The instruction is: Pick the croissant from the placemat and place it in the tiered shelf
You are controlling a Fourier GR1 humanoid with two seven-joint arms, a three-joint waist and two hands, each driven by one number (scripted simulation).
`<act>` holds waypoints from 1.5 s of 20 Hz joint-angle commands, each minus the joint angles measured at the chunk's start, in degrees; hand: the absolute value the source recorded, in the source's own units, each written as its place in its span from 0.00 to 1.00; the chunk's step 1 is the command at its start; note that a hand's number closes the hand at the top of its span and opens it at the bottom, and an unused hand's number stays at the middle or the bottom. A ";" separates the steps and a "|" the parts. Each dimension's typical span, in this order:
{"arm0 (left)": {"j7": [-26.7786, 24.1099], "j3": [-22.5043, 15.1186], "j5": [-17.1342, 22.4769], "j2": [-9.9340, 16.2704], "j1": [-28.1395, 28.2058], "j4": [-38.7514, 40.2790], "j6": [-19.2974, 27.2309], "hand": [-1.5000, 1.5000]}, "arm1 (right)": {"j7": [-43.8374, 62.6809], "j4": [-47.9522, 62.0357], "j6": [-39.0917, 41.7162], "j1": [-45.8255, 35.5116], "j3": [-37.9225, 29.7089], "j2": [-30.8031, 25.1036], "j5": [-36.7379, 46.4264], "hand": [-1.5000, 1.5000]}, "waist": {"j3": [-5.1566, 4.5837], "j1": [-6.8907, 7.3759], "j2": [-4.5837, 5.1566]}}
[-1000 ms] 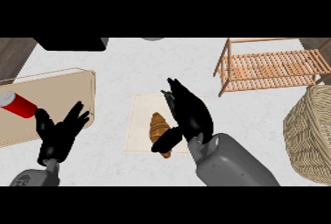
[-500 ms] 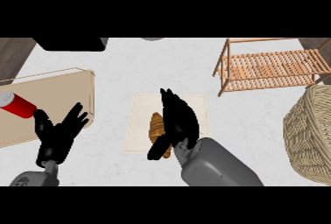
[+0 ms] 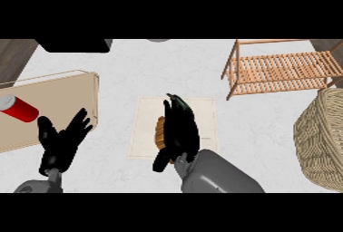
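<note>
A brown croissant lies on the pale placemat in the middle of the counter, mostly hidden under my right hand. That hand lies over the croissant with its fingers stretched forward and its thumb hanging down at the near side. The wooden tiered shelf stands at the back right, well away from the hand. My left hand rests open at the lower left, fingers spread upward.
A light wooden board at the left carries a red can. A wicker basket fills the right edge. A dark object sits at the back left.
My right hand has moved left and down from beside the croissant until it covers most of it. The left hand has barely moved.
</note>
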 commanded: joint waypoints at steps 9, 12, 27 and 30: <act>3.58 -0.03 -2.87 -2.66 0.39 -2.55 1.37 0.50 | 3.97 7.65 -5.14 0.62 1.80 0.60 1.72 0.00 | -0.11 -0.19 0.03; 3.43 3.32 -0.67 -0.71 0.02 -1.52 -2.00 0.50 | 2.04 11.39 -8.67 1.19 3.33 0.60 2.85 0.00 | -0.12 0.01 0.09; 1.85 5.86 -3.90 -2.82 -4.85 5.16 -4.43 0.50 | -12.04 27.76 -19.46 -6.03 6.50 0.61 -8.32 0.00 | -0.11 0.61 0.39; 3.15 3.46 -4.54 -3.77 -2.39 -0.03 -3.13 0.50 | -14.06 26.73 -6.13 -5.78 9.12 0.60 -12.00 1.00 | -0.09 1.73 0.64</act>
